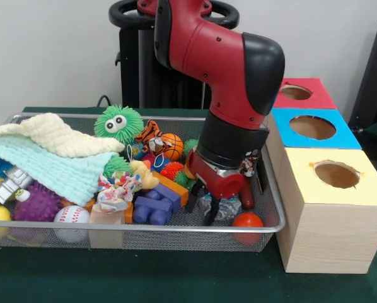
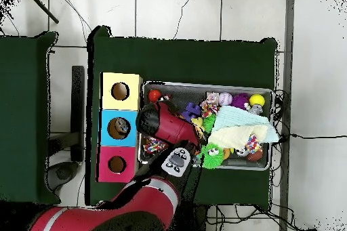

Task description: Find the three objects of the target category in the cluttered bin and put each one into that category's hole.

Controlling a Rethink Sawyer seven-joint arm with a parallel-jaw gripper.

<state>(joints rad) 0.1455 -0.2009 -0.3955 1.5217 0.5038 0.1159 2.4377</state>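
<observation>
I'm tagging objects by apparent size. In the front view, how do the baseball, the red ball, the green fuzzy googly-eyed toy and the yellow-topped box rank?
1. yellow-topped box
2. green fuzzy toy, though it sits farther back
3. baseball and red ball: close; the baseball looks slightly bigger, too near to rank firmly.

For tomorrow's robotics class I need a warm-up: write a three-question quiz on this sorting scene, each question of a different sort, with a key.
1. True or false: the end effector is down inside the bin.
2. Multiple choice: in the front view, which box is nearest the camera? A) red box B) blue box C) yellow box
3. Fill in: the toy with googly eyes is ___ in colour.

Key: 1 true; 2 C; 3 green.
</observation>
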